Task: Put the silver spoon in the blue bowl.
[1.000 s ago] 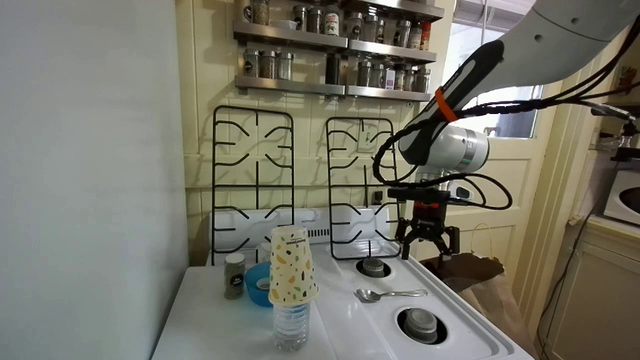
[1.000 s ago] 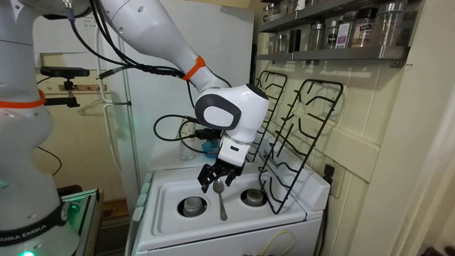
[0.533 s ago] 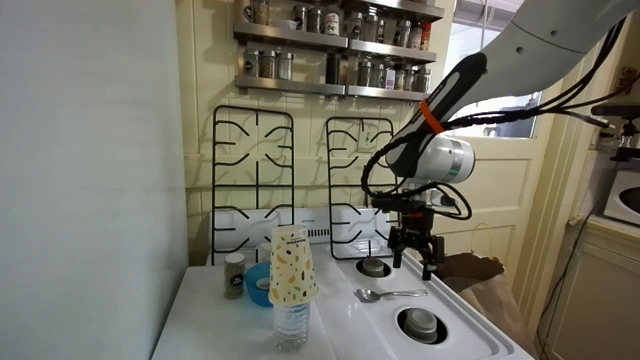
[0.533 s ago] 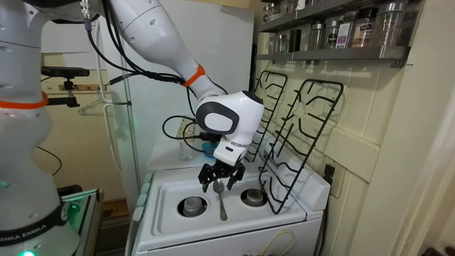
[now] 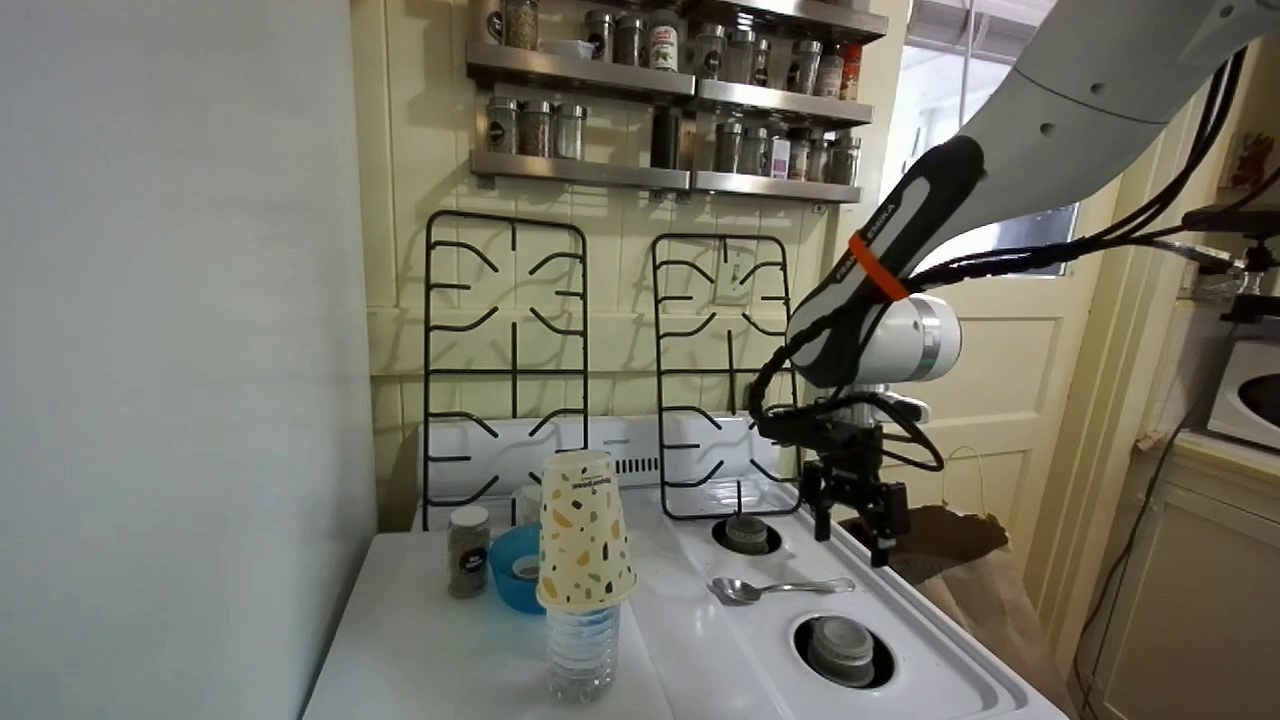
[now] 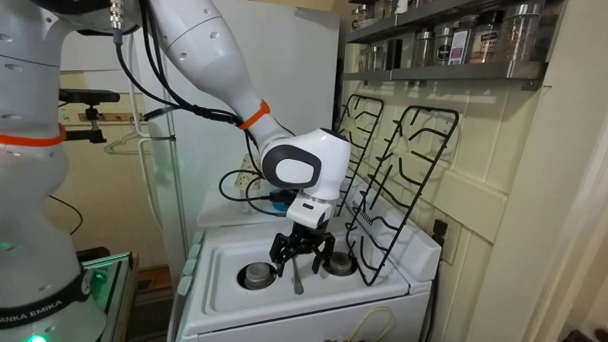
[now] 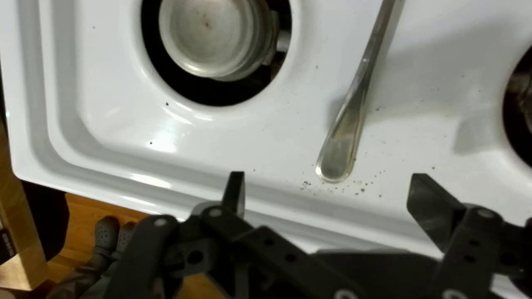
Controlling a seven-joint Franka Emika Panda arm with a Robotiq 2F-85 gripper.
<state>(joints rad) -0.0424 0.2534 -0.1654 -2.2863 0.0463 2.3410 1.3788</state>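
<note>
The gripper [image 7: 329,185] stood with its fingers [image 7: 434,207] spread wide in the lower half of the wrist view. Above the gap between them in that frame, the silver spoon [image 7: 352,112] lay on the white stovetop [image 7: 270,145], its handle slanting to the top edge, dark specks [image 7: 362,190] scattered round the handle's end. One burner [image 7: 203,33] sat at upper left; a second burner [image 7: 521,97] was cut off by the right edge. In an exterior view the white arm [image 6: 218,66] slanted down from upper left, the gripper hiding the spoon's scoop. In an exterior view the blue bowl [image 5: 515,592] stood left of centre in the lower half, partly hidden by a patterned cup [image 5: 587,530] set upside down over a clear bottle [image 5: 582,655]; a spice jar [image 5: 468,555] stood just left of the bowl. The spoon lay farther right there, well apart from the bowl. Two black grates [image 5: 515,372] leaned at the back, beneath shelves [image 5: 580,172] of jars [image 5: 536,132].
</note>
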